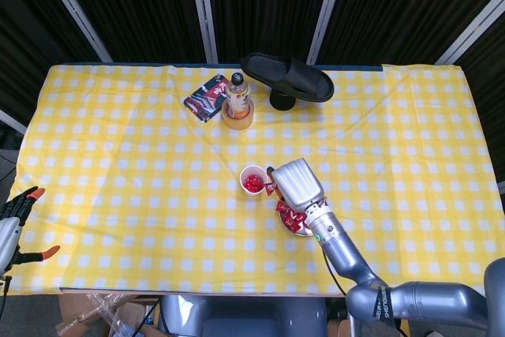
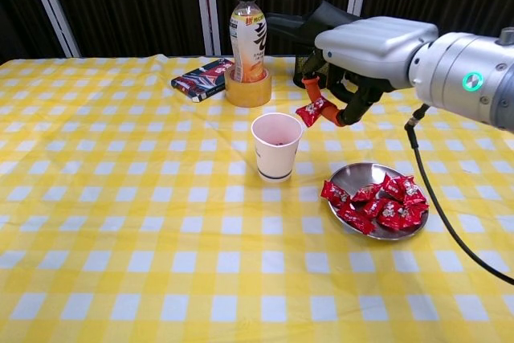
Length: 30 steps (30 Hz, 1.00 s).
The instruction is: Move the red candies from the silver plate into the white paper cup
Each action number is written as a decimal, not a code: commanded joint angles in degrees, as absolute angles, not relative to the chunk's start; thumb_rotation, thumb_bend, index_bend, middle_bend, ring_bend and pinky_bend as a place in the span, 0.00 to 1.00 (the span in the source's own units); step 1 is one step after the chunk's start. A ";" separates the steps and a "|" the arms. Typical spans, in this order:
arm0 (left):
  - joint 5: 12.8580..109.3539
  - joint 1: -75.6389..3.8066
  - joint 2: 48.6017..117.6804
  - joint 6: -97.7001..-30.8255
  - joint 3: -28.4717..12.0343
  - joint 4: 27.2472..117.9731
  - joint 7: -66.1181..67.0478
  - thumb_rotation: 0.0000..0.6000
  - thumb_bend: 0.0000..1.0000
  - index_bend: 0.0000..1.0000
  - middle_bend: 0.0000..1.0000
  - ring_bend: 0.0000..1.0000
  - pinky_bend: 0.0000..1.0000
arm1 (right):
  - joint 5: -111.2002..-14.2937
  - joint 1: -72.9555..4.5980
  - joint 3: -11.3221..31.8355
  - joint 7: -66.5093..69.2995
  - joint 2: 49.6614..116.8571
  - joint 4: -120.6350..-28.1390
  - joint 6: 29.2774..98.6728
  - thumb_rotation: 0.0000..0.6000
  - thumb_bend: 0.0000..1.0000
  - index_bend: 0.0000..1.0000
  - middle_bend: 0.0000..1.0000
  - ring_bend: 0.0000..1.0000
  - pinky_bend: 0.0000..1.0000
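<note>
Red wrapped candies (image 1: 252,184) already lie inside the white paper cup (image 1: 253,179) in the head view, while more red candies (image 1: 289,215) remain on the round silver plate (image 1: 297,229) beside it, so the job looks partly done. From above, the right hand (image 1: 296,182) hangs palm-down between cup and plate, hiding most of the plate. The left hand is visible at the left edge.

In the chest view the right hand (image 2: 353,79) pinches one red candy (image 2: 310,112) between curled fingertips, just above and beside the cup (image 2: 276,146) rim, not yet released. A heap of candies (image 2: 377,202) is left on the plate (image 2: 357,173).
</note>
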<state>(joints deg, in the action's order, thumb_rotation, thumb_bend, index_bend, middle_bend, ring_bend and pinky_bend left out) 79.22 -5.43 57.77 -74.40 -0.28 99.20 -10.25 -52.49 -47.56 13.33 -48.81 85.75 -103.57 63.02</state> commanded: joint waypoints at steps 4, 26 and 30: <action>79.41 -5.52 57.43 -74.18 -0.21 99.22 -10.91 1.00 0.03 0.00 0.00 0.00 0.00 | -50.86 -50.33 13.94 -46.93 89.92 -97.68 60.95 1.00 0.52 0.56 0.82 0.92 0.98; 79.47 -5.87 56.97 -73.62 -0.30 98.64 -12.55 1.00 0.03 0.00 0.00 0.00 0.00 | -49.94 -54.08 13.49 -45.30 95.12 -89.16 60.73 1.00 0.51 0.38 0.82 0.92 0.98; 79.63 -5.77 57.24 -74.16 -0.40 98.44 -12.15 1.00 0.03 0.00 0.00 0.00 0.00 | -50.96 -53.48 12.99 -45.70 93.89 -91.48 62.45 1.00 0.50 0.38 0.82 0.92 0.98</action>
<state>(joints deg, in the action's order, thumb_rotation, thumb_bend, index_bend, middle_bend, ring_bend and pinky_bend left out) 79.54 -5.80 57.17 -74.03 -0.38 98.50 -12.25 -50.47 -53.77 13.24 -45.50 94.43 -90.63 61.76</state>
